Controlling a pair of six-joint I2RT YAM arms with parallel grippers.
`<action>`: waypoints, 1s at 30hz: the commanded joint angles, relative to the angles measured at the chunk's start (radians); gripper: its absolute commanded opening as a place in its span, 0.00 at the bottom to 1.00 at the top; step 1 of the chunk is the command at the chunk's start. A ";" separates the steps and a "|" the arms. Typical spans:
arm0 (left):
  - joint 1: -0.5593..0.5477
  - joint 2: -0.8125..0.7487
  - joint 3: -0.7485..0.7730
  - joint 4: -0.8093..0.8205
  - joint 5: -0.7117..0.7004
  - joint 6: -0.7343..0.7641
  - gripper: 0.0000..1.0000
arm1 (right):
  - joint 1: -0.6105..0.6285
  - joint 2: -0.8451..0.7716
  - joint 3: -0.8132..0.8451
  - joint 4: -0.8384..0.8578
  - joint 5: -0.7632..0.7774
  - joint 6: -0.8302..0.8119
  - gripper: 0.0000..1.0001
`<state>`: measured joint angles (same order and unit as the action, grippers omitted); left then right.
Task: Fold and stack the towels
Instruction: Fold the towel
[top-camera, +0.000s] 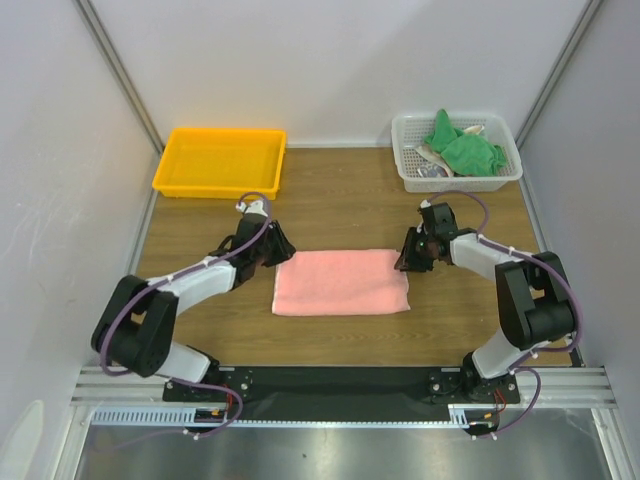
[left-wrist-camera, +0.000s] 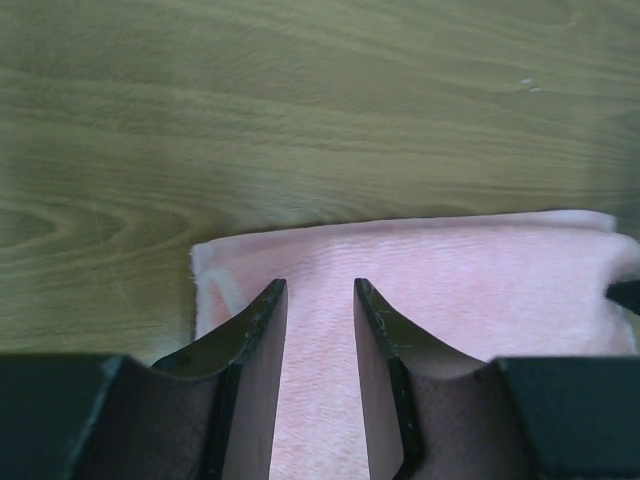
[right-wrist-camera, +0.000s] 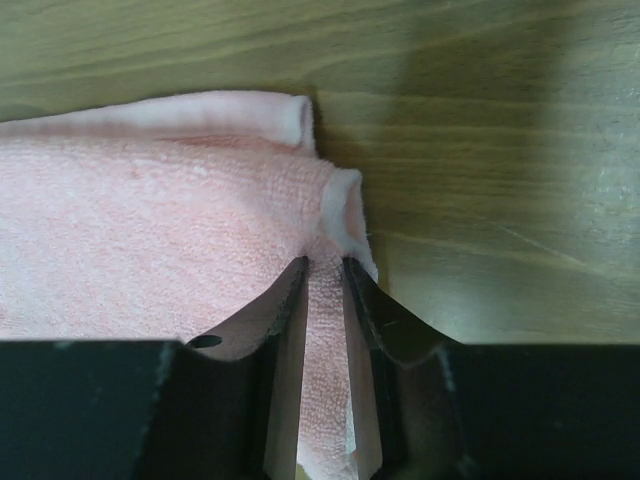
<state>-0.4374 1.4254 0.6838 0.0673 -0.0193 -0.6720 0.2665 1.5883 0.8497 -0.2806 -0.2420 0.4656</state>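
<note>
A pink towel (top-camera: 340, 282) lies folded into a rectangle in the middle of the table. My left gripper (top-camera: 278, 250) hovers over its far left corner. In the left wrist view the gripper (left-wrist-camera: 320, 285) is open, and the towel (left-wrist-camera: 470, 280) lies flat below and between the fingers. My right gripper (top-camera: 405, 255) is at the far right corner. In the right wrist view the gripper (right-wrist-camera: 325, 262) is part open over the pink towel (right-wrist-camera: 150, 220) next to its rolled edge. Green towels (top-camera: 462, 150) lie crumpled in a white basket (top-camera: 410, 170) at the back right.
A yellow tray (top-camera: 220, 160) stands at the back left of the wooden table. The white basket also holds some pale cloth beside the green towels. White walls close in the table on three sides.
</note>
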 joint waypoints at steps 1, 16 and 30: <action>0.016 0.061 -0.018 0.072 -0.041 0.020 0.38 | -0.019 0.033 -0.015 0.073 0.032 -0.030 0.25; 0.000 -0.121 0.092 -0.135 -0.097 0.166 0.82 | -0.027 -0.151 0.104 -0.064 -0.020 -0.058 0.61; -0.070 -0.292 -0.170 -0.245 -0.153 -0.030 0.84 | -0.029 -0.289 -0.113 -0.075 0.069 -0.018 0.96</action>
<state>-0.4976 1.1500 0.5640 -0.1768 -0.1574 -0.6254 0.2417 1.2945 0.7769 -0.3763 -0.1806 0.4332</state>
